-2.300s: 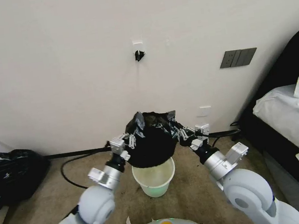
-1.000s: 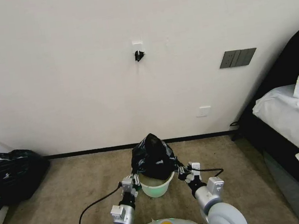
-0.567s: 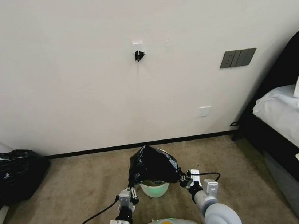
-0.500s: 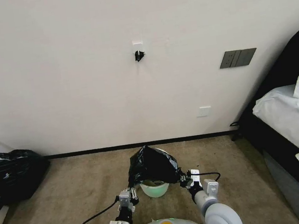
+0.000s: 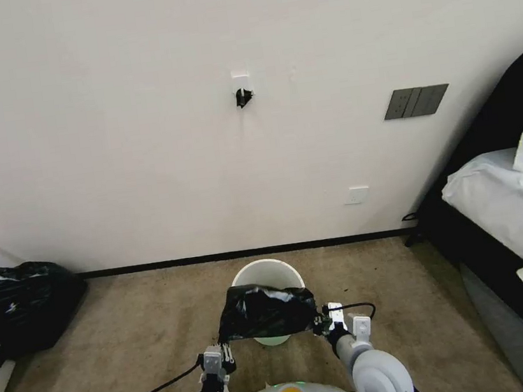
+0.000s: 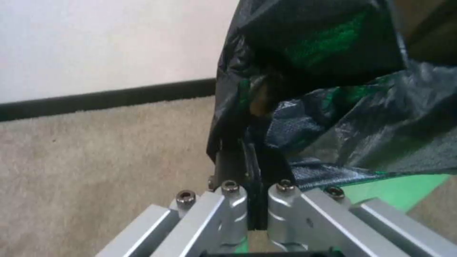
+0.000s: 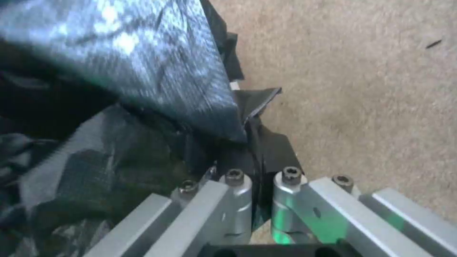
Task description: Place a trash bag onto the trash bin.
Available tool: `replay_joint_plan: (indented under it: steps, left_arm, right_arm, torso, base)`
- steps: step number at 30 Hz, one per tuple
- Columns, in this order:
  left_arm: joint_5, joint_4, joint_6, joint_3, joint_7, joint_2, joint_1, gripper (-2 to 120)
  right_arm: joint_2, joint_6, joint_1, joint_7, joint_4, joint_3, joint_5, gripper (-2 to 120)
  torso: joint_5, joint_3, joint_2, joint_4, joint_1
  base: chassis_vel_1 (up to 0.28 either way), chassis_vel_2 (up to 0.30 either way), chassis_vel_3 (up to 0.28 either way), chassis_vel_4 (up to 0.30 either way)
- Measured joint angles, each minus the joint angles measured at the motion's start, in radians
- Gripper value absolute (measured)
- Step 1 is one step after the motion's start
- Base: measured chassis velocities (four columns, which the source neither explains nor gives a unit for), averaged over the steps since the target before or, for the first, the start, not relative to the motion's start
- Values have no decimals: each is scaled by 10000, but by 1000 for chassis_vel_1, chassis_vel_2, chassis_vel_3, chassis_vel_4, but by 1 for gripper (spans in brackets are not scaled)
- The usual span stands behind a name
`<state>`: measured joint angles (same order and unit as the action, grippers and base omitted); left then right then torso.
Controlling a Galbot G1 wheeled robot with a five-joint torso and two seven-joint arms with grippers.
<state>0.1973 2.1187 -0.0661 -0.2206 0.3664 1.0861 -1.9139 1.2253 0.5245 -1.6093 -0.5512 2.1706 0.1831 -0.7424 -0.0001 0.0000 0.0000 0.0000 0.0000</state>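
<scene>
trash bag: now slid off the trash bin, stretched flat on its near side.
grippers: drawn nearer the robot.

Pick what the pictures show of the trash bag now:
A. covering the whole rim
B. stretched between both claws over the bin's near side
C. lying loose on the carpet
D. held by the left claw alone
B: the trash bag is pinched by the left claw and right claw, spanning the near side of the trash bin, whose far rim stays bare.

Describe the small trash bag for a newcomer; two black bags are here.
Below the white wall, on the carpet, stands the white bin. The small bag is stretched over its near side; the bigger black bag lies at the left wall.
</scene>
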Motion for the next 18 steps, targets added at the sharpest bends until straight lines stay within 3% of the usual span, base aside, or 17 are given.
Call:
replay_joint_plan:
  steps: [18]
  left_arm:
    - [678,-1170,227,-13,-9,332,1591,0]
  right_arm:
    - [35,-404,671,677,-802,-63,-41,2]
  torso:
    - [1,0,0,0,0]
  base:
    - [0,0,0,0]
